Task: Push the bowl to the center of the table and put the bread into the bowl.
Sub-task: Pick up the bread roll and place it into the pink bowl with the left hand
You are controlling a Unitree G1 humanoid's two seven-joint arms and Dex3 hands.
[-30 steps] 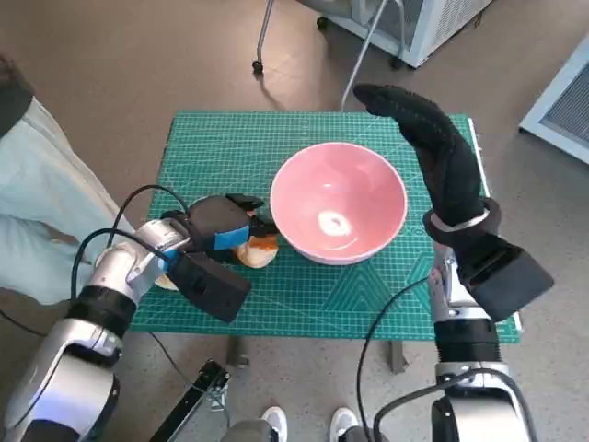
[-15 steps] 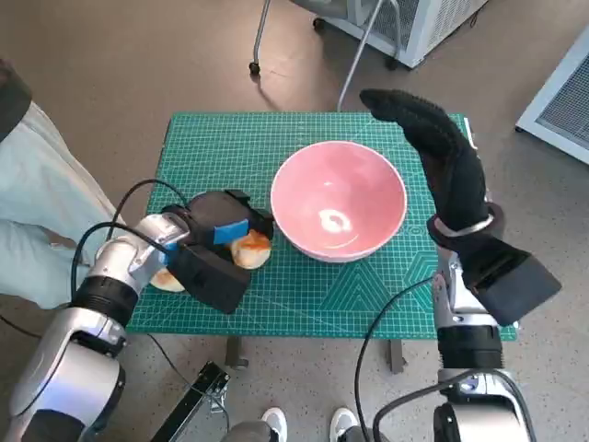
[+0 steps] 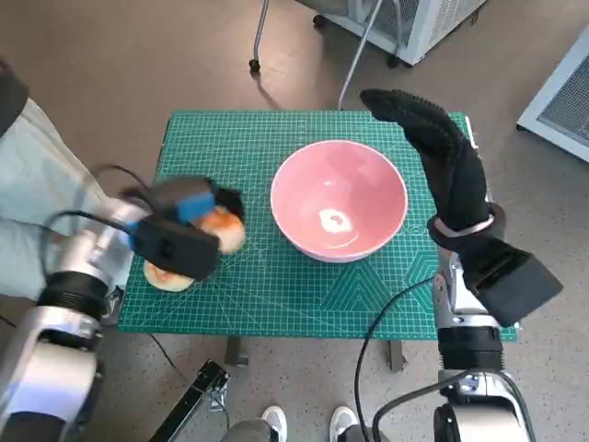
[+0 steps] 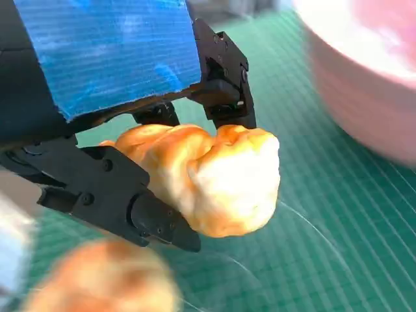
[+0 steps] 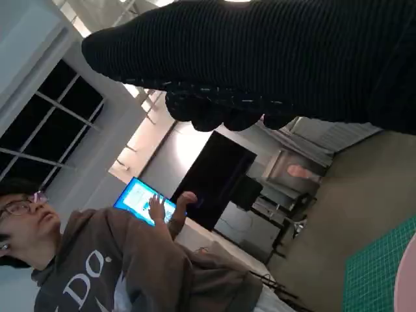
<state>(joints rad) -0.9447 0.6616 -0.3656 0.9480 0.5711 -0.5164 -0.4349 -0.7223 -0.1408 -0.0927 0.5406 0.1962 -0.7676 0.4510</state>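
Observation:
The pink bowl [image 3: 338, 201] stands near the middle of the green mat [image 3: 304, 295]. Left of it my left hand [image 3: 184, 221] shows blurred, gripping a golden bread roll [image 3: 225, 230] just above the mat. In the left wrist view the roll [image 4: 214, 175] sits between the black fingers [image 4: 156, 224], with the bowl's wall [image 4: 364, 84] close beside it. A second roll [image 3: 167, 276] lies on the mat at its front left edge, also blurred as the second roll [image 4: 104, 279]. My gloved right hand [image 3: 442, 152] stands raised, fingers stretched out, by the bowl's right rim, holding nothing.
A person's pale trouser leg [image 3: 46, 193] is close to the table's left side. Chair legs [image 3: 262, 37] and a white cabinet [image 3: 433, 23] stand beyond the far edge. A person in a brown hoodie [image 5: 97, 260] sits in the right wrist view.
My left hand has moved left, away from the bowl, carrying the roll; it is now blurred. The second roll on the mat is more exposed. The right hand stays put.

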